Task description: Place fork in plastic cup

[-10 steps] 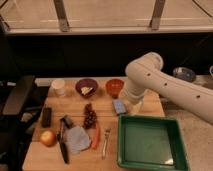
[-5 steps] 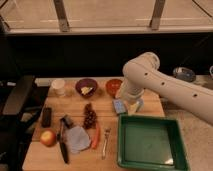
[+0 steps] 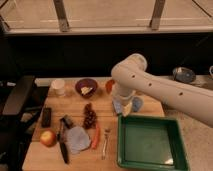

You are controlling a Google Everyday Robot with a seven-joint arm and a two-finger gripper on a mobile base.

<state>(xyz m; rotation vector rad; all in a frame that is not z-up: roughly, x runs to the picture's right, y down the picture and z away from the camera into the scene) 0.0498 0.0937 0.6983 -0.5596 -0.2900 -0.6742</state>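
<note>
The silvery fork [image 3: 105, 143] lies on the wooden table [image 3: 50, 159] near the front, just right of the orange carrot [image 3: 95, 138] and left of the green tray. The small light-blue plastic cup [image 3: 136, 104] stands near the table's right edge, behind the tray. My gripper [image 3: 124, 107] hangs down from the white arm [image 3: 150, 85], well above the table between a blue sponge [image 3: 118, 106] and the cup. It hides part of both. It is far from the fork and nothing shows in it.
A green tray [image 3: 150, 143] fills the front right. A whitish cup [image 3: 59, 87], purple bowl [image 3: 86, 87] and orange bowl [image 3: 108, 85] stand at the back. Grapes [image 3: 89, 118], a grey cloth [image 3: 77, 138], a black-handled knife [image 3: 63, 146], an apple [image 3: 48, 138] and a dark bar [image 3: 46, 116] lie left.
The arm and gripper have shifted a little to the left, toward the blue sponge. The fork and the other objects have not moved.
</note>
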